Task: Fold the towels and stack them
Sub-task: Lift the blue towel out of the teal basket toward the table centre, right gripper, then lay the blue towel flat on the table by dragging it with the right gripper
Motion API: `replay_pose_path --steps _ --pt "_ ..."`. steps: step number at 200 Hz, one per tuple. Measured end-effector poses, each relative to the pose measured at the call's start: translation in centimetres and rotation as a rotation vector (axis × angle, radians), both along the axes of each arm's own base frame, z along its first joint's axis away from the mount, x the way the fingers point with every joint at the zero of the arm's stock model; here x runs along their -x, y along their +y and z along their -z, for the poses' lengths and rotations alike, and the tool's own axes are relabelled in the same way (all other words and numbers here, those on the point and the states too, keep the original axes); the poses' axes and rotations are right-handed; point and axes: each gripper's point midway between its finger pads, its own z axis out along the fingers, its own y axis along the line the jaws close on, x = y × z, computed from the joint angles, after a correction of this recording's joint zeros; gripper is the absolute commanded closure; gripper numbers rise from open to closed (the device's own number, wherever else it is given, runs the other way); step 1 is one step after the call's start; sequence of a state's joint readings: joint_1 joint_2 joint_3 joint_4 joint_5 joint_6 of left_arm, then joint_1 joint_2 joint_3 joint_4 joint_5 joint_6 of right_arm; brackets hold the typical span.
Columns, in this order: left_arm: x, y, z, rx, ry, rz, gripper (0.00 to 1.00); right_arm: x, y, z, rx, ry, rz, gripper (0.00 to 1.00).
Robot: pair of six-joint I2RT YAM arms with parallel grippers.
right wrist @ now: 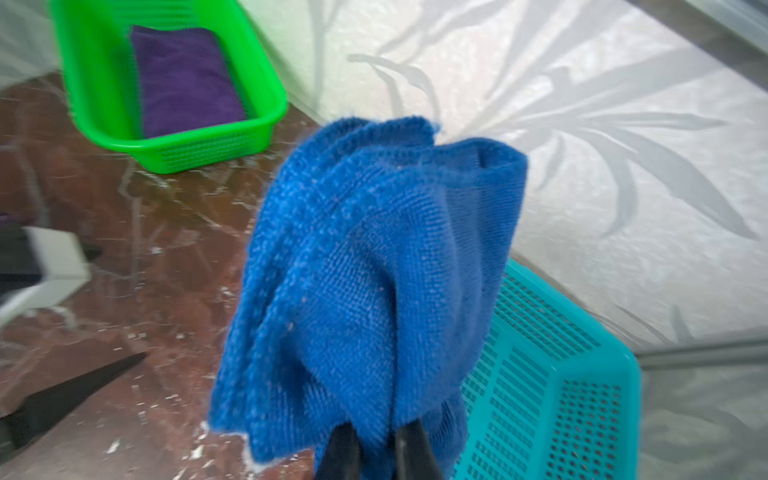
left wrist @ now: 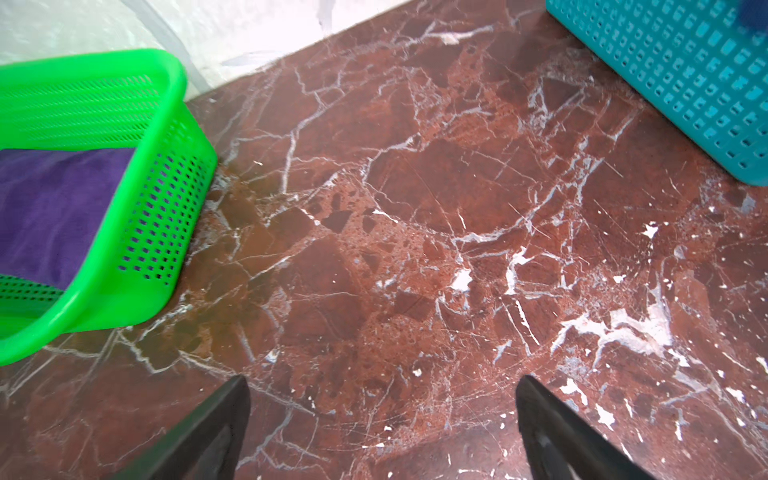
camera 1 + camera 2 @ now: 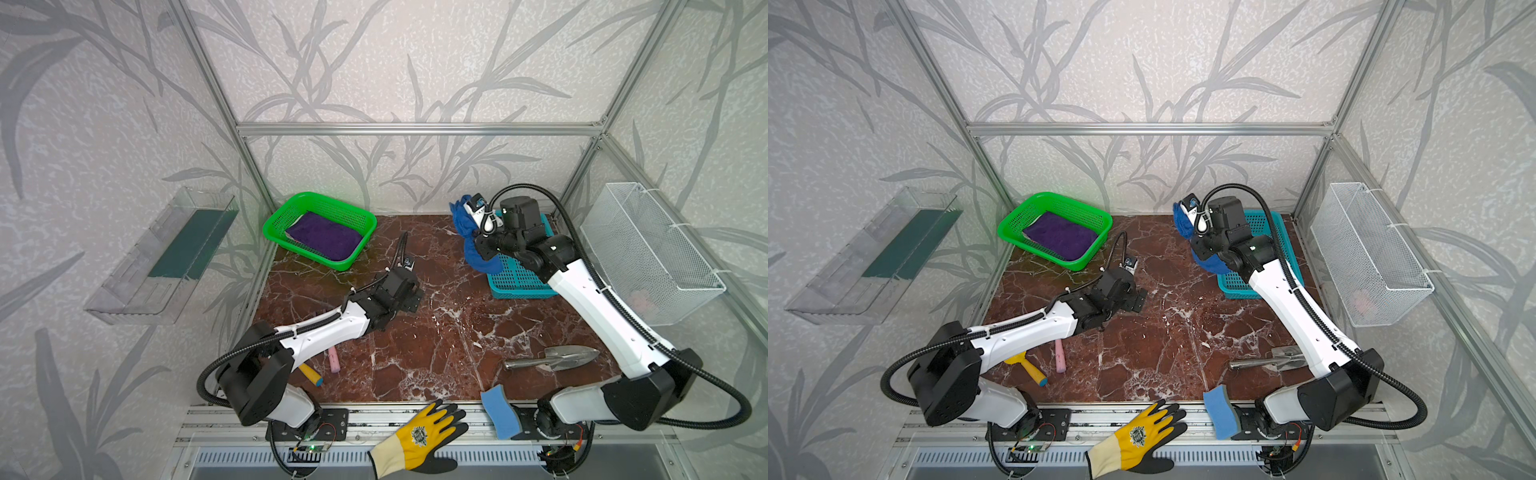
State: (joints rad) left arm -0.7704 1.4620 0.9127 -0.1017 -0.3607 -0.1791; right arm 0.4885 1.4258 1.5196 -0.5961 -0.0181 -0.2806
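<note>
Right wrist view, right end effector (image 1: 376,440) clenched on blue towel (image 1: 374,270), left end effector (image 2: 382,415) released

The right tool (image 1: 374,442) pinched a bunched royal blue towel (image 1: 374,270) beside a teal basket (image 1: 561,395); a folded purple towel (image 1: 187,79) lay in a green basket (image 1: 268,118) on the surface (image 1: 166,232).

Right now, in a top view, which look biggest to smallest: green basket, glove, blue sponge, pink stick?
1. green basket
2. glove, close behind; it lies nearer the camera, so this pair is unsure
3. blue sponge
4. pink stick
</note>
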Motion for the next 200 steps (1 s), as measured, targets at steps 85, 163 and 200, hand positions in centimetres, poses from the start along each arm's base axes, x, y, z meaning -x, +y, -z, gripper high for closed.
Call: replay_pose_path --steps 85,163,200 --pt "2.1 5.0 -2.2 -0.013 -0.129 -0.1 0.01 5.1 10.1 12.6 -0.199 0.44 -0.31 0.83" --pt "2.3 5.9 -2.4 -0.026 -0.146 -0.124 0.01 1.5 7.2 19.5 -0.021 0.485 -0.083 0.63" --pt "2.2 5.8 -1.2 -0.051 -0.122 -0.122 0.01 0.5 5.2 20.0 0.066 0.446 0.003 0.61"
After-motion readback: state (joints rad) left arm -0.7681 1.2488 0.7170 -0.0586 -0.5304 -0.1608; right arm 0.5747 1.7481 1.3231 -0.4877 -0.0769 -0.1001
